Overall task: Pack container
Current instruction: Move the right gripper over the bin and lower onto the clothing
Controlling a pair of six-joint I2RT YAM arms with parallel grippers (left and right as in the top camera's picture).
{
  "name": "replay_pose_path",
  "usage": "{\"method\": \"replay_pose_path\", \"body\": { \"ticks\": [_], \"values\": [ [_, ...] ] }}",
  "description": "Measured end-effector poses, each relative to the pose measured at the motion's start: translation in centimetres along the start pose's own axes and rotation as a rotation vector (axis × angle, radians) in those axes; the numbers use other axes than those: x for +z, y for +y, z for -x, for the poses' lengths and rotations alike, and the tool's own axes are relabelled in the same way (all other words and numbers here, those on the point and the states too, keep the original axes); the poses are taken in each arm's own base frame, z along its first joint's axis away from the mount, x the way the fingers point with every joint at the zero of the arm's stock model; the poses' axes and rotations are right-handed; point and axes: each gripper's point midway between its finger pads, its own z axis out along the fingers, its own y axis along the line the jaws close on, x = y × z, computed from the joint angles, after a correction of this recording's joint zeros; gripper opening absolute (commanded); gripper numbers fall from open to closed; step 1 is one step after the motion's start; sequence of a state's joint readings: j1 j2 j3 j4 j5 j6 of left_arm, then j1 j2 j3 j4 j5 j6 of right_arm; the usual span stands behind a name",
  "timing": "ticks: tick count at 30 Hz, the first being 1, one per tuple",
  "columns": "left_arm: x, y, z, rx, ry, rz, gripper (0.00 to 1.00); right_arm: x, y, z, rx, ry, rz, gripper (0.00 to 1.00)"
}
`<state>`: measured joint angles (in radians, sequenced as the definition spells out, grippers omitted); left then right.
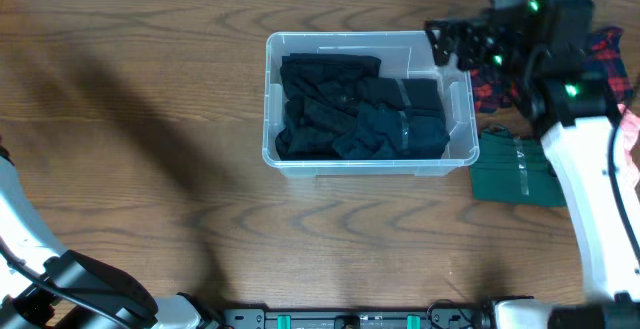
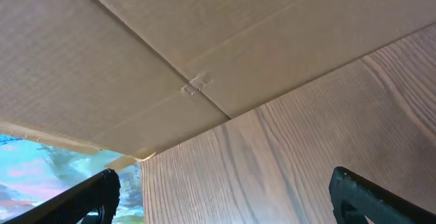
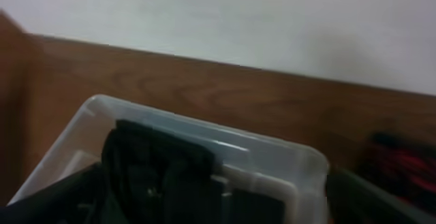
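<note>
Looking down, I see the container (image 1: 268, 99) mid-table, toward the far edge, with dark folded garments (image 1: 350, 109) filling it nearly wall to wall. It is a clear tub with rounded corners and a rolled rim. My right gripper (image 1: 440, 44) hovers at its far right corner, jaws spread wide and holding nothing. My left gripper (image 2: 228, 193), also spread wide, faces a cardboard box (image 2: 170, 47). A red plaid cloth (image 1: 612, 47) and a green cloth (image 1: 510, 174) crowd the container's right side. Bare table (image 1: 140, 119) lies to its left.
</note>
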<state>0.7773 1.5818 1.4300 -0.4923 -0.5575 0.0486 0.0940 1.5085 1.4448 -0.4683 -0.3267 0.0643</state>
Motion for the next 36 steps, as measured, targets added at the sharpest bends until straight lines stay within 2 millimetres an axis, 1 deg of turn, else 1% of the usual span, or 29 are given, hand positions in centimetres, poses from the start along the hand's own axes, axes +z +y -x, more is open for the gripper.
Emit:
{"method": "replay_pose_path", "body": {
  "ticks": [3,4,5,7,9,11,13,16,17,19,21,24,28,31,33,35,36],
  "values": [
    [0.0,0.0,0.0,0.000,0.000,0.000,0.98,1.2,0.3,-0.5,0.008,0.021,0.042,0.99],
    [0.0,0.0,0.0,0.000,0.000,0.000,0.98,1.4,0.6,-0.6,0.011,0.026,0.063,0.86],
    [0.0,0.0,0.0,0.000,0.001,0.000,0.98,1.5,0.9,-0.5,0.008,0.022,0.083,0.79],
    [0.0,0.0,0.0,0.000,0.000,0.000,0.98,1.5,1.5,-0.8,0.018,0.034,0.109,0.75],
    [0.0,0.0,0.0,0.000,0.000,0.000,0.98,1.4,1.8,-1.9,0.034,0.083,0.107,0.73],
    [0.0,0.0,0.0,0.000,0.001,0.000,0.98,1.4,2.2,-3.8,0.037,0.161,0.089,0.68],
    [0.0,0.0,0.0,0.000,0.000,0.000,0.98,1.5,3.3,-6.1,0.011,0.252,0.075,0.50],
    [0.0,0.0,0.0,0.000,0.000,0.000,0.98,1.9,5.5,-8.8,-0.074,0.350,0.068,0.09],
    [0.0,0.0,0.0,0.000,0.001,0.000,0.98,2.1,6.2,-9.6,-0.104,0.377,0.064,0.03],
    [0.0,0.0,0.0,0.000,0.000,0.000,0.98,2.5,7.3,-11.0,-0.152,0.421,0.059,0.01],
    [0.0,0.0,0.0,0.000,0.000,0.000,0.98,2.9,7.8,-12.1,-0.184,0.459,0.047,0.01],
    [0.0,0.0,0.0,0.000,0.001,0.000,0.98,2.8,7.5,-13.2,-0.197,0.506,0.018,0.01],
    [0.0,0.0,0.0,0.000,0.000,0.000,0.98,2.3,6.9,-14.1,-0.171,0.547,-0.022,0.01],
    [0.0,0.0,0.0,0.000,0.000,0.000,0.98,2.2,6.9,-14.6,-0.154,0.565,-0.033,0.01],
    [0.0,0.0,0.0,0.000,0.000,0.000,0.98,2.4,7.5,-15.1,-0.158,0.580,-0.028,0.01],
    [0.0,0.0,0.0,0.000,0.001,0.000,0.98,2.9,8.4,-16.2,-0.172,0.611,-0.012,0.01],
    [0.0,0.0,0.0,0.000,0.000,0.000,0.98,3.3,9.0,-17.1,-0.182,0.639,-0.004,0.01]
  ]
}}
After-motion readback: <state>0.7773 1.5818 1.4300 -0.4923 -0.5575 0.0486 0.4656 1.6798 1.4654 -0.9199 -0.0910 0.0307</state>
